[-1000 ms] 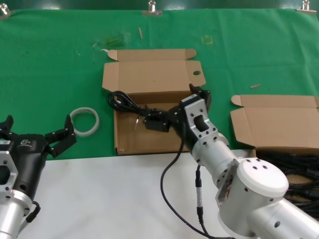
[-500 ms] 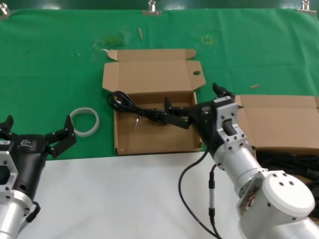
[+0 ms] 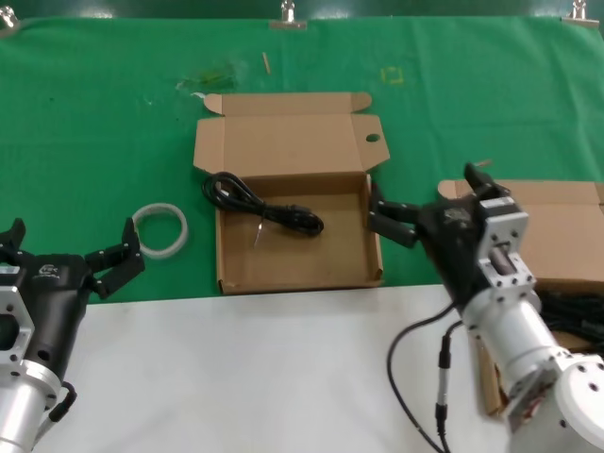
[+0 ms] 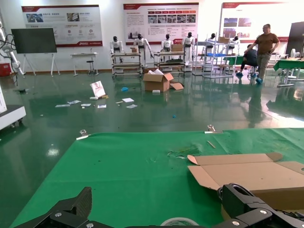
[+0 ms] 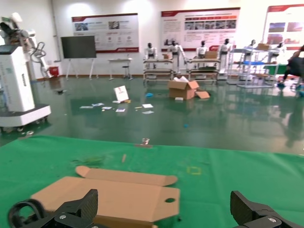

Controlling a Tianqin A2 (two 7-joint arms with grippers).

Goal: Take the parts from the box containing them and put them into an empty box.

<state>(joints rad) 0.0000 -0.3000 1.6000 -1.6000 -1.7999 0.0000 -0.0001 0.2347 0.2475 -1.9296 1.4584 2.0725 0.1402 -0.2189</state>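
Note:
One of the parts, a black cord [image 3: 264, 209], lies loosely coiled in the middle box [image 3: 373, 247], the one whose lid tab has a round hole [image 3: 373, 138]. My right gripper [image 3: 425, 200] hangs open and holds nothing, just right of that box and beside the plain-lidded box [image 3: 528, 236]. More black cords [image 3: 571, 326] lie in that right box. In the right wrist view the right gripper [image 5: 164, 209] frames the holed lid [image 5: 118, 197], with a loop of the cord [image 5: 21, 211] at the edge. My left gripper [image 3: 71, 231] waits open at the near left.
A whitish ring [image 3: 160, 229] lies on the green cloth [image 3: 94, 123] left of the middle box; the ring [image 4: 178, 222] also shows between the left gripper's [image 4: 161, 209] fingers. A white table strip [image 3: 236, 377] runs along the near side.
The right gripper let go of the cord, which now lies in the holed-lid box, and swung right toward the plain-lidded box. The left arm stayed still.

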